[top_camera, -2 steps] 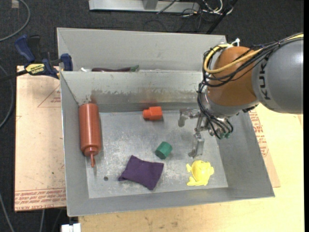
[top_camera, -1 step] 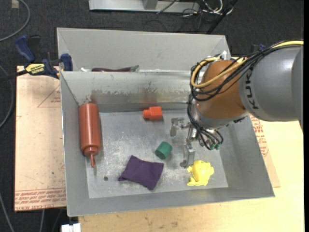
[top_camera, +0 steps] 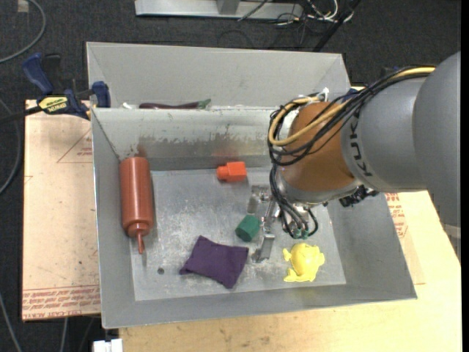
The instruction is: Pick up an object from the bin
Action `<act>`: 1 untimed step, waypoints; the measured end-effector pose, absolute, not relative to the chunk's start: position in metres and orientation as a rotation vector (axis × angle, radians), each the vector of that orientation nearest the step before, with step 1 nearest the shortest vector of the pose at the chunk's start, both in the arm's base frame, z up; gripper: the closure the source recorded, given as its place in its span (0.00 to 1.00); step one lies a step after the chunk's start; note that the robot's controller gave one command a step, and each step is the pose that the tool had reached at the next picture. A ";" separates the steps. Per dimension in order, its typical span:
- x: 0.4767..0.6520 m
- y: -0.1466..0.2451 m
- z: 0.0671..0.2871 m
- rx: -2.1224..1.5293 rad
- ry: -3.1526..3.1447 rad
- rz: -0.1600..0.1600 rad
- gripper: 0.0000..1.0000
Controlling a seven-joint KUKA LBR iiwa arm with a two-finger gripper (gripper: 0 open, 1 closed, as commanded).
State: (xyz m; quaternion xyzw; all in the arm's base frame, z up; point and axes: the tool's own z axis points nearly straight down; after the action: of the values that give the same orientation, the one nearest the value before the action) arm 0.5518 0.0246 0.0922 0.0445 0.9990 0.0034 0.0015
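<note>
Grey metal makes up the bin (top_camera: 190,204), its sloped walls funnelling loose things down onto a flat floor where they can be reached from above. Over its right half hangs the arm (top_camera: 396,138), a broad grey body with an orange cover (top_camera: 315,152) and looped cables at the wrist, bent downward so that the tool points at the floor. Along the left wall lies a reddish-brown bottle (top_camera: 137,193), on its side with its nozzle toward the front, well apart from everything else. A purple cloth (top_camera: 215,261) lies crumpled near the front, and a yellow toy animal lies to its right, just in front of the wrist. An orange block (top_camera: 232,171) rests near the back wall. Smallest is a green block (top_camera: 248,229) near the middle of the floor — it lies just beside the gripper (top_camera: 261,224), at the left of the gap. The fingers (top_camera: 264,246) stand apart, one toward the back and one toward the front, low over the floor, with nothing clamped. That spread suits a closing move on the green block, and I judge this the likely pick, though the grip is not yet made; the cloth edge close by could snag the front finger.
</note>
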 end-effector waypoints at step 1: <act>0.563 0.057 0.078 -0.193 3.130 -0.001 1.00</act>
State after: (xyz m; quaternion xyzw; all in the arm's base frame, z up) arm 0.5629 0.0567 0.0776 -0.0615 0.9981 -0.0004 0.0028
